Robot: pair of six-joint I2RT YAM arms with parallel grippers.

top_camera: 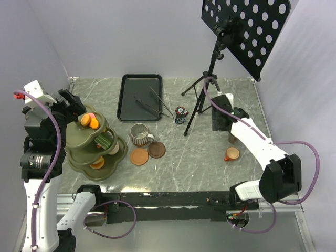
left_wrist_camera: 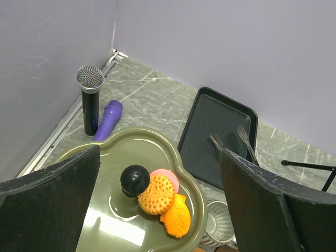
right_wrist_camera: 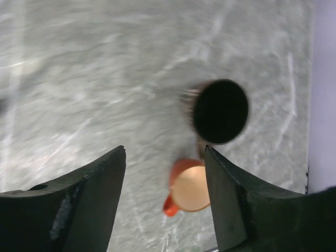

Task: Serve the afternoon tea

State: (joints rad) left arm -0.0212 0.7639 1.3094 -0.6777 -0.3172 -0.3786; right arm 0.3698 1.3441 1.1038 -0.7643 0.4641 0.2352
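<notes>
A green tiered stand [top_camera: 116, 152] at the left holds the pastries: a round orange biscuit [left_wrist_camera: 156, 194], a pink one [left_wrist_camera: 170, 177] and an orange fish-shaped one [left_wrist_camera: 177, 216] lie by the black knob [left_wrist_camera: 135, 179] on its top tier. My left gripper [left_wrist_camera: 160, 155] hovers open above that tier, holding nothing; from overhead the left gripper [top_camera: 73, 105] is at the stand's far left. A ribbed grey cup [top_camera: 140, 134] and two brown saucers [top_camera: 139, 156] sit mid-table. My right gripper [right_wrist_camera: 165, 152] is open and empty above a dark cup [right_wrist_camera: 220, 111] and a copper cup [right_wrist_camera: 190, 189].
A black tray [top_camera: 131, 100] with thin metal forks [top_camera: 149, 107] lies at the back. A music stand's tripod [top_camera: 199, 102] and a small dark object [top_camera: 181, 114] stand beside it. A microphone [left_wrist_camera: 89, 100] and a purple handle [left_wrist_camera: 107, 118] sit in the far left corner.
</notes>
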